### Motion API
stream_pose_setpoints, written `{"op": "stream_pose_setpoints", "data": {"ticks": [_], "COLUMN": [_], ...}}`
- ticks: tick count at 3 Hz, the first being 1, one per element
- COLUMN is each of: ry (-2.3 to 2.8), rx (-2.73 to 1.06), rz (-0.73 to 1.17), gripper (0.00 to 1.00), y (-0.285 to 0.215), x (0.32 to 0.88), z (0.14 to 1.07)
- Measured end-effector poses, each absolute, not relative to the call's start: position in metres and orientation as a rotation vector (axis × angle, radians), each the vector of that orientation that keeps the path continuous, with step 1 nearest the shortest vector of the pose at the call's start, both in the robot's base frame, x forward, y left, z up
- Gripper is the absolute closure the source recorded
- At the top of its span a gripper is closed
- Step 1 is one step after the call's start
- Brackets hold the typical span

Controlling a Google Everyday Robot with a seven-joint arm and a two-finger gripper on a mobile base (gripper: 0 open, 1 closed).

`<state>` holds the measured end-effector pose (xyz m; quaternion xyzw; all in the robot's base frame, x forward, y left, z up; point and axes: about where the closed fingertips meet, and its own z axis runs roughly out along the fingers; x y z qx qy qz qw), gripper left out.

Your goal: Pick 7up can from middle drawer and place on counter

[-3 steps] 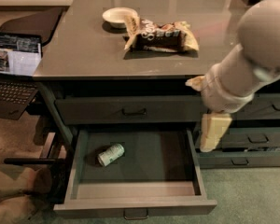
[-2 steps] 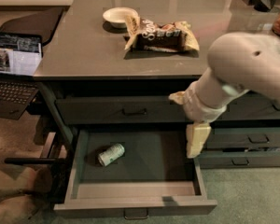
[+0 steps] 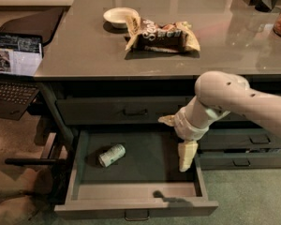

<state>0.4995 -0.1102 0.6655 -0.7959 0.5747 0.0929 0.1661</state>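
Observation:
The 7up can lies on its side in the left part of the middle drawer, which is pulled fully out. My gripper hangs over the drawer's right side, well to the right of the can and not touching it. Its pale fingers are spread apart and hold nothing. The counter tops the cabinet above the drawer.
A brown-and-yellow snack bag and a small white bowl sit on the counter. The shallower top drawer is closed. Narrower drawers stand to the right. A laptop is on a desk at the left.
My arm has swung left and down, bringing the gripper from the drawer's right edge to over its right inside. The can has not moved.

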Motion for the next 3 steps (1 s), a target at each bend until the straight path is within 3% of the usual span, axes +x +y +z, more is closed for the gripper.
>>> {"op": "stream_pose_setpoints", "data": {"ticks": [3], "ry": [1.602], "rx": [-2.107], "rz": [0.248], "gripper": [0.00], "y": [-0.040], "x": [0.497], "z": [0.563]}}
